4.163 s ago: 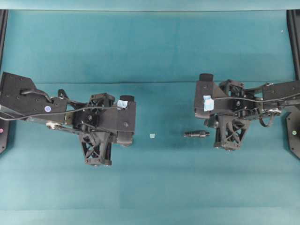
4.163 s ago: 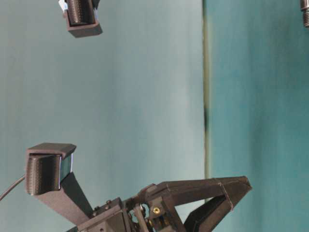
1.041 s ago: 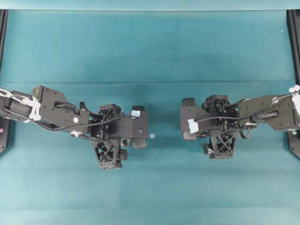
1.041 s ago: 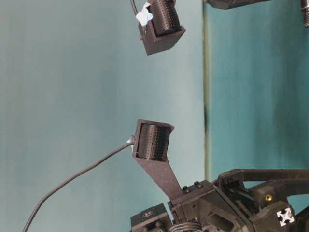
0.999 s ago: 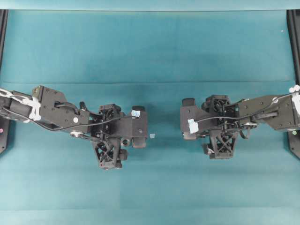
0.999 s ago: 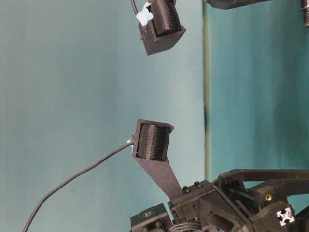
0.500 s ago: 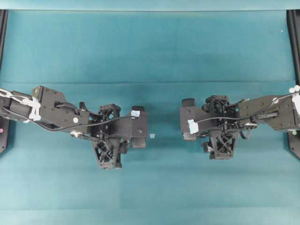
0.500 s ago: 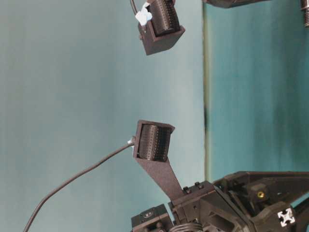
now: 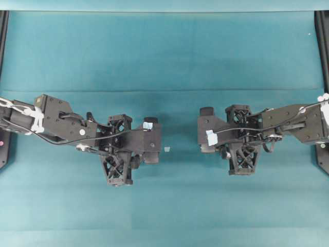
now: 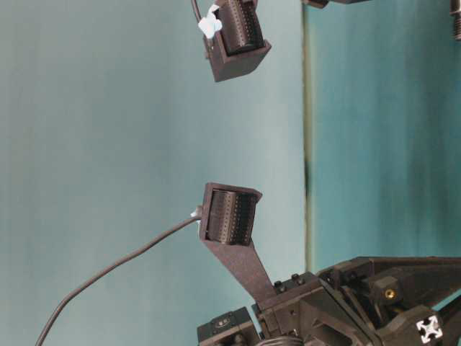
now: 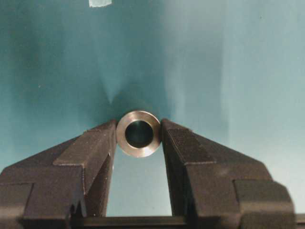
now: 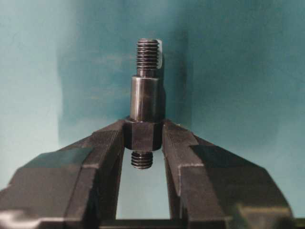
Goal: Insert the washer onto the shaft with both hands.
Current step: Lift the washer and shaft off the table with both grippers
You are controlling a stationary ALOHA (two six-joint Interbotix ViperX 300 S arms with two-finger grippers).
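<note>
Washer (image 11: 138, 133), a thick silver metal ring pinched by the left gripper (image 11: 138, 143), faces twelve o'clock; the right gripper (image 12: 143, 138) clamps the dark stepped shaft (image 12: 145, 102), threaded tip toward twelve.

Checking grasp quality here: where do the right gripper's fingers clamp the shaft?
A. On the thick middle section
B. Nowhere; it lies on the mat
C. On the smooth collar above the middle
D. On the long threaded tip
A: the right gripper pinches the shaft at its thick middle, threads protruding both ends.
</note>
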